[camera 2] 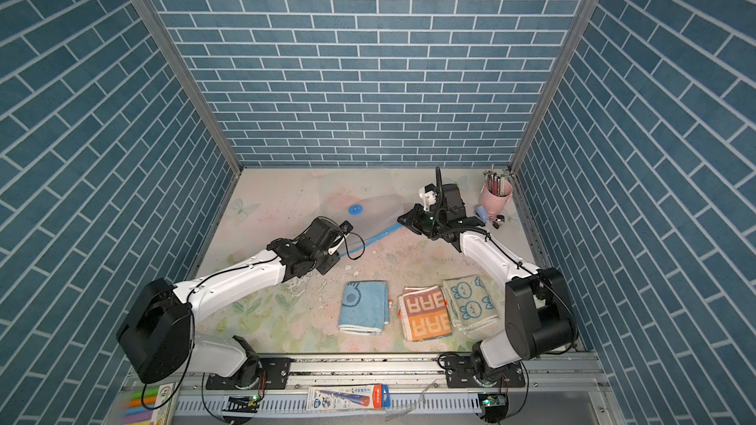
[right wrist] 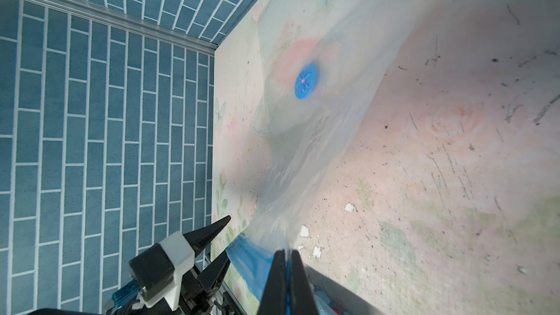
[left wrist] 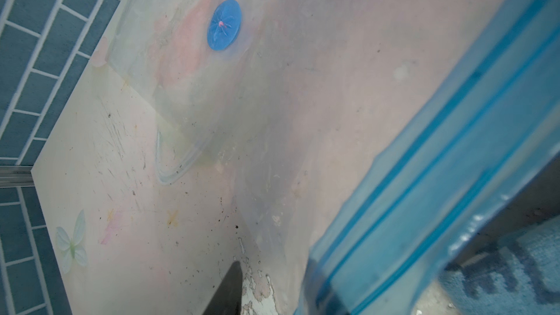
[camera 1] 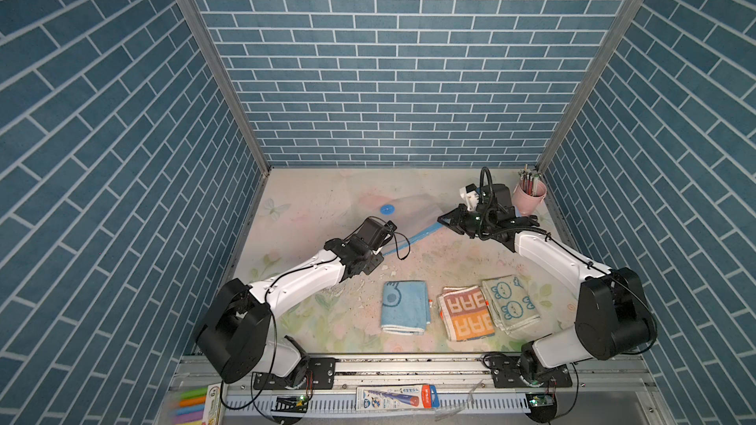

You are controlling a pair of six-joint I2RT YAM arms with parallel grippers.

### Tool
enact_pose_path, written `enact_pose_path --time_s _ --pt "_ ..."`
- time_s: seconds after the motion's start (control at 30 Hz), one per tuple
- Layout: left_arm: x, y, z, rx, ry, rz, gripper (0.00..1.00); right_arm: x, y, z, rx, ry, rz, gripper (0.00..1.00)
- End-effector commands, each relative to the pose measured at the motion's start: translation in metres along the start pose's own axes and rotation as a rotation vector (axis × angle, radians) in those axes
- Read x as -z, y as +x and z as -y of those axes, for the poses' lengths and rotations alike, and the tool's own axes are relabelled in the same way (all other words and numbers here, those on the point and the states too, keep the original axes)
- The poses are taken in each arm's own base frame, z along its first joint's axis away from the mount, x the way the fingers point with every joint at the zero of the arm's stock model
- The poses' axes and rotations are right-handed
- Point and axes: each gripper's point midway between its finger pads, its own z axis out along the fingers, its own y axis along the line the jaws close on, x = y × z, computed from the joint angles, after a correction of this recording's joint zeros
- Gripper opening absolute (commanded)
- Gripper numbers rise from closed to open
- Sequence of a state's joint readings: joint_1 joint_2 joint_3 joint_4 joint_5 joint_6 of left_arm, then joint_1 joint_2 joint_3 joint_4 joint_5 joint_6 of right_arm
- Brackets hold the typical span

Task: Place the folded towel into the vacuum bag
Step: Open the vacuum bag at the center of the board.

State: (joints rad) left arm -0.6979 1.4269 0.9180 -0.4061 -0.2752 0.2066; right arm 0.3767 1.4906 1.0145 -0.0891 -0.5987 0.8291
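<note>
Where the right pincer [right wrist: 286, 253] clamps it, the vacuum bag [right wrist: 303, 153] sits raised.

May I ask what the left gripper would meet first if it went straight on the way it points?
Probably the vacuum bag, at its blue zip strip, just ahead of the left gripper; depth is unclear.

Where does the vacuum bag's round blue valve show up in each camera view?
In a top view: valve near the middle, toward the back wall.
In a top view: valve, same place.
Left wrist: valve on the vacuum bag, well away from the blue zip-seal strip.
Right wrist: valve on the bag, beyond the strip's end.
Shared landmark: the blue zip-seal strip, in all four.
</note>
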Motion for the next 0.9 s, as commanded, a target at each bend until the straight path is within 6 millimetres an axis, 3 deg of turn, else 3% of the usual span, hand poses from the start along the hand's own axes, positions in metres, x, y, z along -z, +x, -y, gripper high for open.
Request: enact_pose_path --time_s 0.0,0.27,0.4,0.5,0.6,0.67,0.77,0.87 --pt "0.001 0.006 -0.002 0.010 0.004 -0.040 0.31 0.005 -0.014 -0.014 0.056 -0.019 0.048 0.00" --pt "0.003 -0.001 0.008 0.021 0.069 -0.011 0.15 -0.002 -0.014 -0.013 0.051 -0.020 0.034 0.00" --pt "0.001 -0.005 0.019 0.032 0.135 0.006 0.02 -0.004 -0.015 -0.012 0.047 -0.020 0.028 0.00" --pt "0.000 -0.009 0.024 0.058 0.167 0.013 0.00 -0.003 -0.016 -0.012 0.045 -0.009 0.035 0.02" --pt "0.002 -0.016 0.026 0.099 0.185 0.046 0.00 0.000 -0.017 -0.006 0.032 0.033 0.049 0.43" --pt "0.004 -0.020 0.021 0.139 0.169 0.058 0.00 0.005 -0.020 -0.001 0.029 0.075 0.076 0.57" --pt "0.007 -0.026 0.014 0.193 0.145 0.049 0.00 0.017 -0.025 0.001 0.036 0.110 0.135 0.70" --pt "0.009 -0.028 0.011 0.223 0.142 0.003 0.00 0.030 -0.026 -0.006 0.057 0.114 0.185 0.73"
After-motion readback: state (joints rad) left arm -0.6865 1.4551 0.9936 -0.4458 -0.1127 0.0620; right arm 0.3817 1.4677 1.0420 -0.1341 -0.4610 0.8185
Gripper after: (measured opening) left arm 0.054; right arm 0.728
